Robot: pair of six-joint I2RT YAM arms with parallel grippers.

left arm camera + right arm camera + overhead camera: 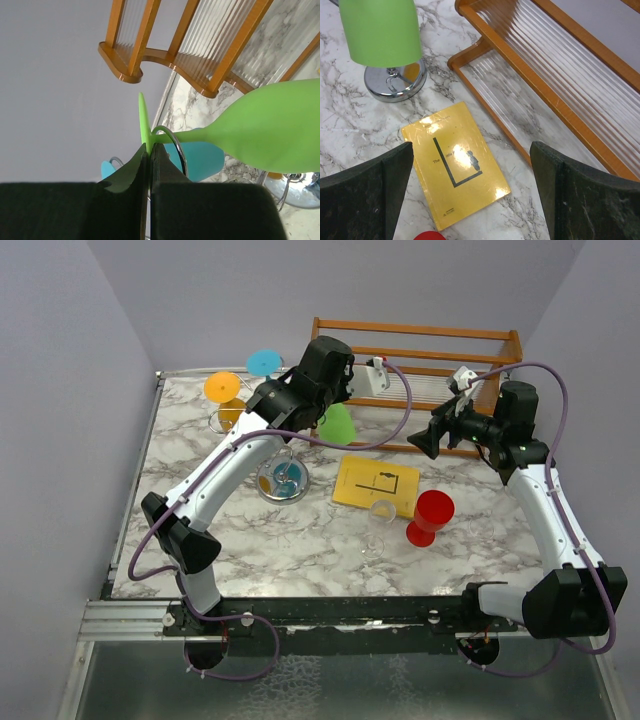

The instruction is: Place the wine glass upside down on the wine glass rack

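Yellow book point(454, 162), lower centre of the right wrist view: black cover title beginning "The", the rest washed out by glare; small print at its lower corner too small to read.

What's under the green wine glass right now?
Right wrist view: the silver wire rack's round chrome base on the marble table; the green glass's bowl hides its far part.

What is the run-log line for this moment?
left gripper: shut on green wine glass foot | right gripper: open, empty | glass stem at wine glass rack loop

Wine glass point(270, 130) bowl partly off-frame right
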